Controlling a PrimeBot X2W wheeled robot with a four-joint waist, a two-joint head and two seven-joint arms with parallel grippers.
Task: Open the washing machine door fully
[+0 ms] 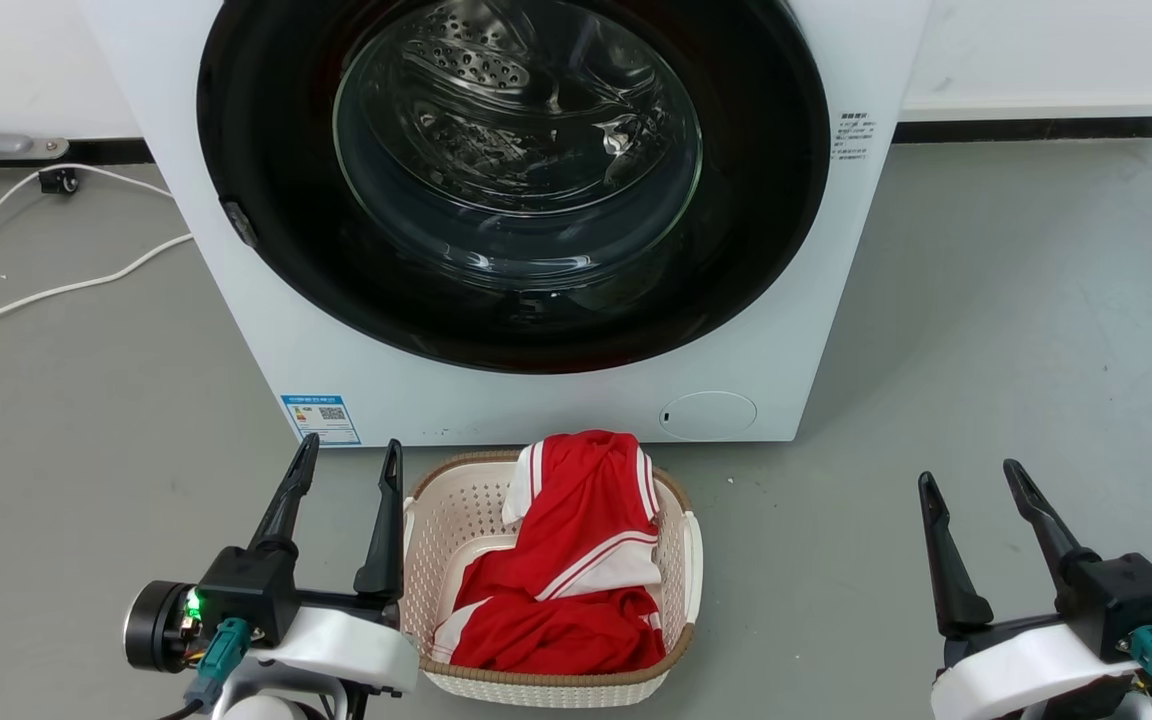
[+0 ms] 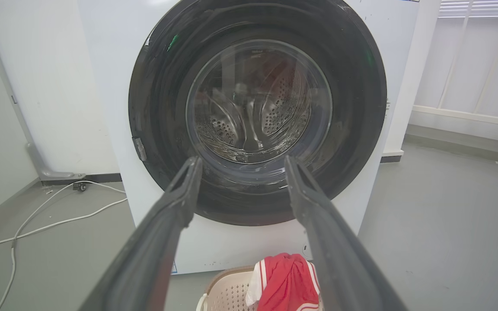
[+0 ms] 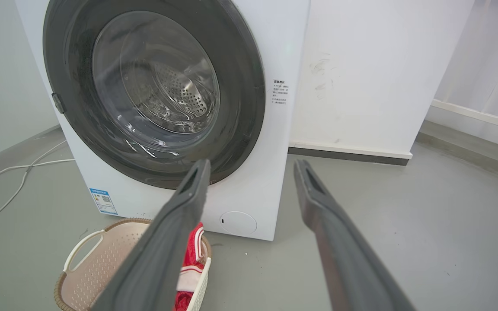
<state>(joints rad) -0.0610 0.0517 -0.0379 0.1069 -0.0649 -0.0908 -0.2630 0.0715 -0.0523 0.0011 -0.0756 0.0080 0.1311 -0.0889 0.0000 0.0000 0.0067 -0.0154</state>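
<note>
The left gripper (image 1: 350, 445) sits low at the left, its two long dark fingers spread apart, pointing forward, holding nothing; a green light (image 1: 194, 604) glows at its wrist. The right gripper (image 1: 969, 472) mirrors it at the right; fingers parted, empty.

Washing machine (image 1: 556, 405) labels (image 1: 321, 419) unreadable

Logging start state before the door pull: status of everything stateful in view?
Door: shut, flush.
Left pincer: open, empty.
Right pincer: open, empty.
Flap: shut.
Basket: upright, holds a red-and-white garment.
Drum: looks empty.
</note>
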